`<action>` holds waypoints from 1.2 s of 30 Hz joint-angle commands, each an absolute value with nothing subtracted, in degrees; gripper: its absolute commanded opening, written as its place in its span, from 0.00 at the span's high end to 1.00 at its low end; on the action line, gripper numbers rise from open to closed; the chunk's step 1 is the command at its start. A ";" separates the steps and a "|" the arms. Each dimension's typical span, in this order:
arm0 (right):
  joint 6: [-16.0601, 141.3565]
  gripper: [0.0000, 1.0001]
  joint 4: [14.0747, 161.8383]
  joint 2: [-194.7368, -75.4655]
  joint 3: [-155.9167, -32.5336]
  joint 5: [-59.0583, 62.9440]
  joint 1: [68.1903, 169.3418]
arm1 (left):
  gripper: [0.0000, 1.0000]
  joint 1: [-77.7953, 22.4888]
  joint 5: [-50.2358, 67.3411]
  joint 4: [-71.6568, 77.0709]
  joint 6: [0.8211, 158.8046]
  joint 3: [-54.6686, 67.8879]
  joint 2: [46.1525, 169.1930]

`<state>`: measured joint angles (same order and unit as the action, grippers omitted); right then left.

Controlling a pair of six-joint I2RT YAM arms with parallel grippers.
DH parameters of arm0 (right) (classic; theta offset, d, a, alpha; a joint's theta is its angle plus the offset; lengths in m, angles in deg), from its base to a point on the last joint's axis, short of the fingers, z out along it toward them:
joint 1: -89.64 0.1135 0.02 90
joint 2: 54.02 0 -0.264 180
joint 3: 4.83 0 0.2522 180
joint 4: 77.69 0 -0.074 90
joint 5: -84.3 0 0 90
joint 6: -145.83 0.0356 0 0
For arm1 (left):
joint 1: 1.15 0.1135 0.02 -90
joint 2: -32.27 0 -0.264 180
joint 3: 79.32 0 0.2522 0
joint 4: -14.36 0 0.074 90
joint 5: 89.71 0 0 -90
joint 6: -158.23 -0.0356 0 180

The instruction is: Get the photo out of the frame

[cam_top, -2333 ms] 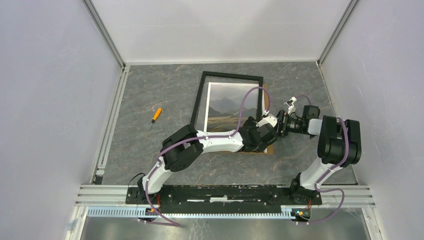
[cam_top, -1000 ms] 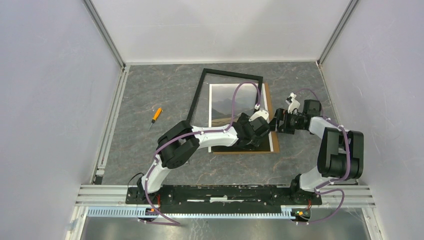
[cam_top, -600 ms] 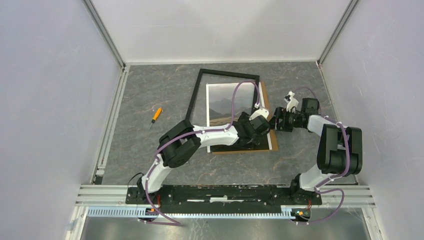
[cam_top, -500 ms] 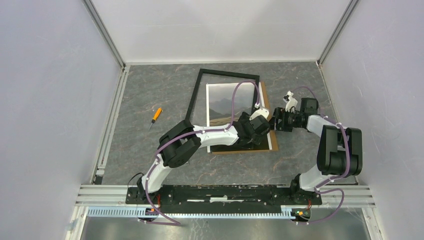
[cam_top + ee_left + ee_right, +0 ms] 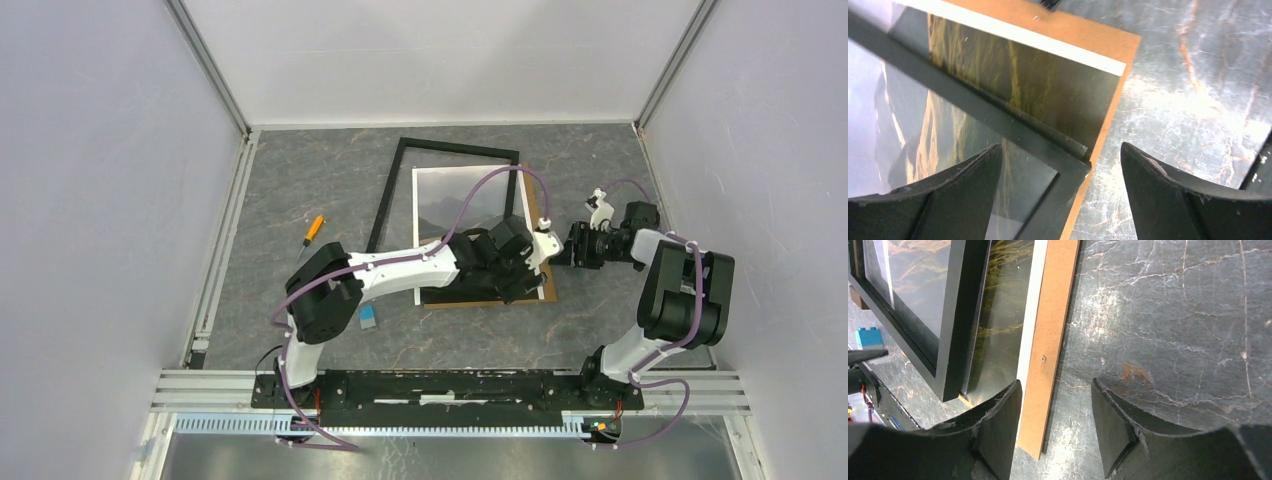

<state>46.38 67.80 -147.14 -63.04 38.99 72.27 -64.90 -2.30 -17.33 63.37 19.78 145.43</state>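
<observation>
The frame [image 5: 389, 192], black with glass, lies on the table, shifted left over the photo [image 5: 465, 200], a hill landscape with a white border. The photo rests on a brown backing board [image 5: 470, 304]. My left gripper [image 5: 535, 262] is open and empty at the near right corner. In the left wrist view the frame corner [image 5: 973, 107] lies between the fingers of that gripper [image 5: 1060, 170], over the photo [image 5: 1048, 85] and board [image 5: 1088, 35]. My right gripper [image 5: 572, 250] is open and empty just right of the board. The right wrist view shows that gripper [image 5: 1055, 425] straddling the board's edge [image 5: 1050, 340], beside the photo [image 5: 1003, 315] and frame [image 5: 955, 315].
An orange screwdriver [image 5: 313, 228] lies left of the frame. A small blue block [image 5: 368, 318] sits near the left arm's elbow and also shows in the right wrist view [image 5: 868, 336]. Grey walls close in on three sides.
My right gripper has shifted slightly to the right. My left arm's elbow has swung left and nearer, uncovering the blue block. The frame sits further left of the photo than before.
</observation>
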 commanded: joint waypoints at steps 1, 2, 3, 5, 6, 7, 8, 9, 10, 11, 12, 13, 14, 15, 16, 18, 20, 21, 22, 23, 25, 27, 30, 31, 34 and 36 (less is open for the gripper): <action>43.26 0.42 67.03 -150.13 -61.03 38.35 72.38 | 0.08 -65.94 7.38 -23.67 50.61 25.63 147.72; 43.35 0.42 67.26 -150.57 -60.80 38.70 72.35 | 0.08 -66.43 8.05 -24.87 49.85 27.43 149.34; 43.27 0.42 67.35 -150.95 -60.63 39.13 72.39 | 0.08 -66.86 7.88 -25.59 49.50 28.61 150.74; 43.35 0.43 67.78 -151.41 -60.16 39.30 72.44 | 0.05 -67.74 7.60 -25.51 48.60 30.31 152.78; 43.42 0.43 67.99 -151.47 -59.87 39.32 72.36 | 0.04 -67.69 7.33 -25.01 48.83 31.13 153.65; 43.44 0.43 68.22 -151.53 -59.73 39.30 72.36 | 0.03 -67.61 7.32 -25.19 48.96 32.22 154.74; 43.45 0.43 68.18 -151.57 -59.64 39.43 72.35 | 0.02 -67.66 7.33 -25.76 48.69 33.58 155.91; 43.44 0.43 68.27 -151.67 -59.55 39.64 72.34 | 0.00 -67.66 6.96 -25.79 48.47 34.86 156.81; 43.51 0.43 68.28 -151.83 -59.47 39.70 72.40 | 0.00 -67.66 6.49 -25.68 48.40 35.72 157.98; 43.70 0.44 68.40 -152.05 -59.31 39.61 72.38 | 0.00 -67.69 6.12 -25.95 48.26 37.13 159.05; 43.70 0.45 68.51 -152.42 -59.21 39.50 72.41 | 0.00 -67.67 5.99 -26.68 47.94 38.29 160.33; 43.86 0.46 68.58 -152.73 -59.05 39.34 72.43 | 0.00 -67.62 5.59 -27.41 47.77 39.50 161.55; 43.81 0.47 68.50 -153.20 -58.86 39.28 72.39 | 0.00 -67.63 5.09 -27.91 47.69 40.44 162.49; 43.79 0.48 68.51 -153.62 -58.69 38.99 72.36 | 0.00 -67.55 4.70 -28.40 48.03 41.40 163.43; 43.79 0.49 68.47 -153.89 -58.53 38.58 72.48 | 0.00 -67.42 5.32 -29.14 48.33 42.39 164.14; 43.79 0.50 68.56 -154.38 -58.25 38.20 72.37 | 0.00 -67.00 7.06 -30.32 49.09 43.56 165.31; 44.02 0.51 68.87 -154.85 -58.08 37.92 72.37 | 0.05 -66.70 9.06 -31.14 49.55 43.86 166.14; 44.18 0.52 69.06 -155.04 -58.01 37.87 72.42 | 0.07 -66.66 9.69 -31.53 49.49 43.66 166.36; 44.23 0.53 69.28 -155.45 -57.99 37.67 72.44 | 0.10 -66.75 10.09 -31.68 49.36 43.41 166.57; 44.31 0.55 69.37 -155.71 -58.05 37.55 72.34 | 0.13 -66.73 10.55 -32.08 49.18 43.04 166.84; 44.32 0.58 69.43 -156.43 -58.20 36.97 72.41 | 0.21 -66.81 11.67 -33.02 48.54 42.52 167.20; 44.41 0.61 69.70 -156.89 -58.23 36.43 72.40 | 0.27 -66.82 13.04 -33.89 47.35 41.38 167.11; 44.67 0.62 70.12 -157.42 -58.23 35.96 72.42 | 0.38 -67.07 15.16 -35.60 45.94 40.14 166.99; 44.76 0.63 70.08 -157.55 -58.23 35.80 72.42 | 0.41 -67.18 15.85 -36.49 45.37 40.01 167.00; 44.84 0.65 70.00 -158.07 -58.23 35.15 72.41 | 0.53 -67.72 16.89 -38.34 44.06 39.29 166.85; 44.84 0.66 70.07 -158.12 -58.15 34.55 72.34 | 0.56 -68.01 17.25 -38.96 43.35 38.45 166.54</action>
